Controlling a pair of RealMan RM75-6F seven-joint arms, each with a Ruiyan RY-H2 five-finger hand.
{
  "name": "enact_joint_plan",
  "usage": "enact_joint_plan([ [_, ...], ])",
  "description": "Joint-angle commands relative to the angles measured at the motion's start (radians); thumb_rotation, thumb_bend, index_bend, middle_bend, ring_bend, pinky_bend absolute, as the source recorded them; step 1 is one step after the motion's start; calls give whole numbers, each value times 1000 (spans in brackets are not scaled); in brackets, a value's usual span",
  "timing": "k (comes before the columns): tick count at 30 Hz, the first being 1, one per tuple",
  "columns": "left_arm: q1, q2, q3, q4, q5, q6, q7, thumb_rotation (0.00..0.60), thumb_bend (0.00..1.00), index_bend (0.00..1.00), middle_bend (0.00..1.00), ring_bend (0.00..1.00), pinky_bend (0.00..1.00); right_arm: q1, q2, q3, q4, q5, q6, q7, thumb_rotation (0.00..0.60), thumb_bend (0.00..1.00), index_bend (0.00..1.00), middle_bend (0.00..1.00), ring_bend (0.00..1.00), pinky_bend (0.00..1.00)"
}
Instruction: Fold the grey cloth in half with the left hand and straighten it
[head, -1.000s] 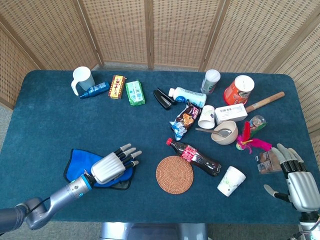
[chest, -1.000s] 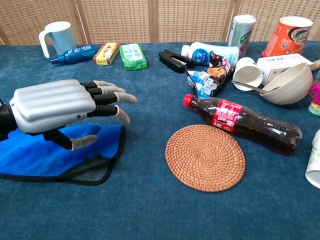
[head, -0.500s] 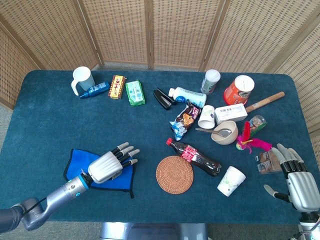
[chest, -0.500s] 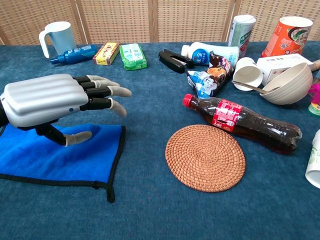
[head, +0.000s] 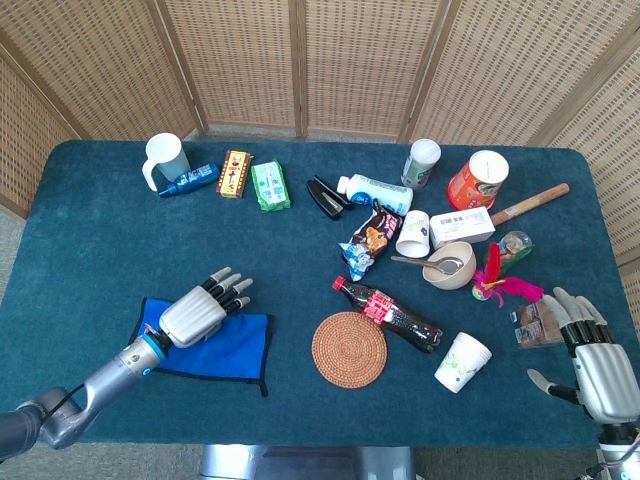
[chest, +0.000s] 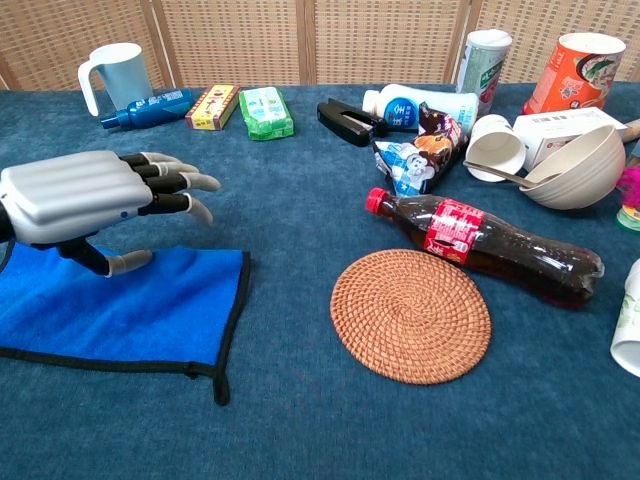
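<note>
My left hand (chest: 85, 195) hovers over the cloth (chest: 150, 310), fingers spread, holding nothing. The cloth lies flat at the near left — blue, black-edged, folded. Just right sit a round woven mat (chest: 410, 315) and a cola bottle (chest: 480, 243) on its side. Right hand (head: 590, 350) hovers open at the table's (head: 90, 240) right edge.

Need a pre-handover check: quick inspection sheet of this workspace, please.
Surface: blue-carpeted table, no spills seen.
Job's things: cloth lies folded and flat, blue side up, black-edged.
Clutter: mug, cola bottle lying on its side, rattan coaster, bowl with spoon, paper cups, snack packs, orange canister.
Hands: left hand hovers over the cloth, fingers apart, holding nothing; right hand open at the table's right edge.
Cables: a black one along my left arm.
Surroundings: wicker screens behind the table.
</note>
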Motion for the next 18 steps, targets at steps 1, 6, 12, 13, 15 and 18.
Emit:
enact_joint_plan([
  [1, -4, -24, -7, 21, -18, -24, 19, 600, 513, 189, 0, 0, 84, 0, 0, 0, 1, 1, -1, 0, 600, 125, 4, 0, 0, 123],
  [6, -6, -41, -13, 35, -30, -36, 38, 600, 513, 189, 0, 0, 84, 0, 1, 1, 1, 2, 0, 3, 600, 126, 4, 0, 0, 122],
  [12, -2, -22, -25, 8, -17, 14, -6, 600, 512, 189, 0, 0, 84, 0, 1, 1, 1, 2, 0, 5, 600, 125, 4, 0, 0, 122],
  [13, -1, -16, -23, 4, -11, 20, -15, 600, 513, 189, 0, 0, 84, 0, 1, 1, 1, 1, 0, 5, 600, 125, 4, 0, 0, 123],
  [15, -1, -8, -19, -1, -3, 28, -25, 600, 512, 189, 0, 0, 85, 0, 1, 0, 1, 0, 0, 4, 600, 125, 4, 0, 0, 122],
  [18, 1, -3, -16, -5, 6, 38, -29, 600, 513, 189, 0, 0, 85, -1, 1, 0, 0, -1, 2, 3, 600, 126, 4, 0, 0, 123],
])
